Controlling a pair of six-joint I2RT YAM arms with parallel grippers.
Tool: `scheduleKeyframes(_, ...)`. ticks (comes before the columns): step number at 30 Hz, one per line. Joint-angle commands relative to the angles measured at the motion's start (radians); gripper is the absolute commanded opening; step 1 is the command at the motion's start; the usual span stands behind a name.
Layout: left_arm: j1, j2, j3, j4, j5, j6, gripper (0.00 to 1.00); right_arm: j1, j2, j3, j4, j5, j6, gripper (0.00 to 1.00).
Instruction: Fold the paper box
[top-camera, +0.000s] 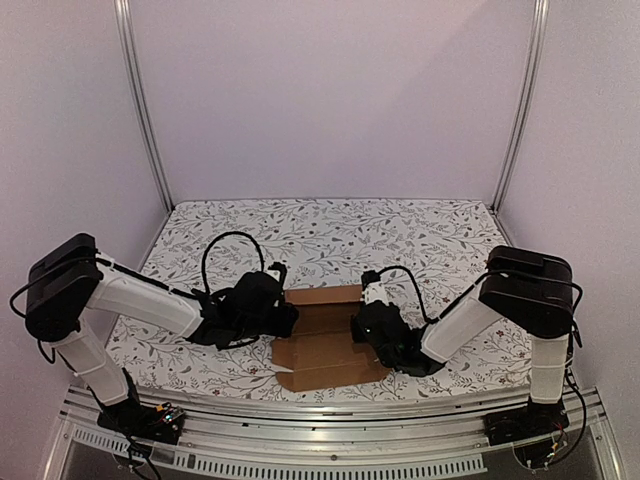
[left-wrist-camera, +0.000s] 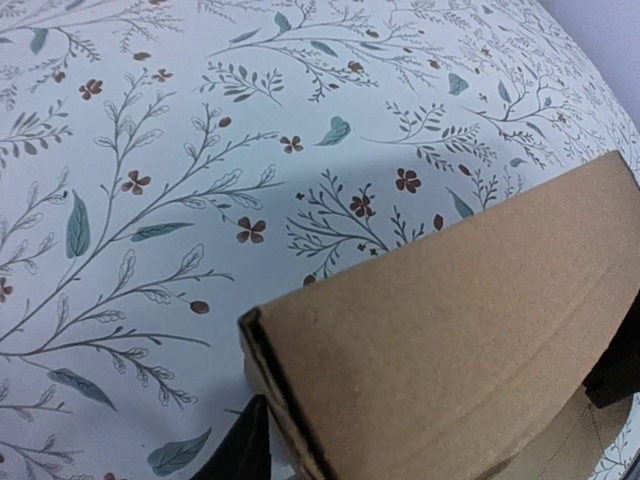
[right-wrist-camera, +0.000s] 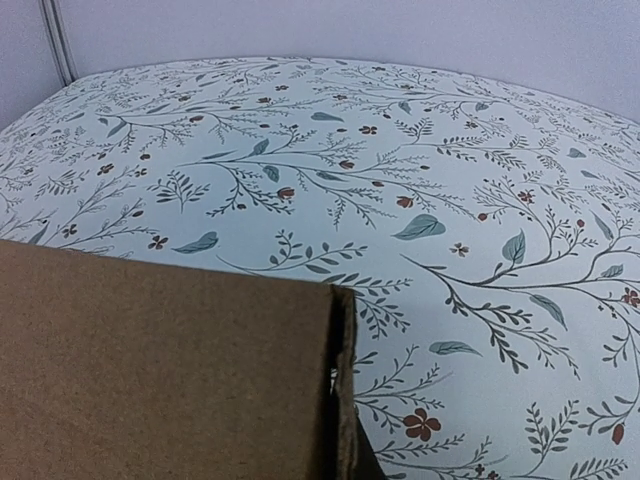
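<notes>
Two pincers meet at the paper box (top-camera: 322, 352), which lies half-folded near the front edge of the bench (top-camera: 330, 225). My left pincer (top-camera: 283, 318) is at its left wall, gripping or not I cannot tell, and my right pincer (top-camera: 362, 325) is closed at the right wall. Such cardboard should be light, stiff across panels and weak at creases, so I would hold a wall beside a fold line, never a loose flap.
</notes>
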Motion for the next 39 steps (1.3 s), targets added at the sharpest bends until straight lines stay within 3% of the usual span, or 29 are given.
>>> scheduleKeyframes(1,-0.016,0.034,0.034,0.002,-0.084,-0.023,0.25,0.048,0.014,0.000,-0.036,-0.048,0.069,0.00)
scheduleKeyframes(9,-0.021,0.041,0.042,-0.005,-0.110,-0.028,0.00,0.071,-0.028,0.020,-0.126,-0.057,0.116,0.00)
scheduleKeyframes(19,-0.020,0.022,0.050,-0.024,-0.134,0.009,0.00,0.091,-0.145,0.026,-0.184,-0.109,0.104,0.32)
scheduleKeyframes(26,-0.021,0.024,0.050,-0.024,-0.141,0.017,0.00,0.093,-0.221,0.043,-0.302,-0.134,0.091,0.47)
scheduleKeyframes(39,-0.020,0.013,0.046,-0.029,-0.165,0.040,0.00,0.093,-0.325,0.042,-0.422,-0.162,0.058,0.56)
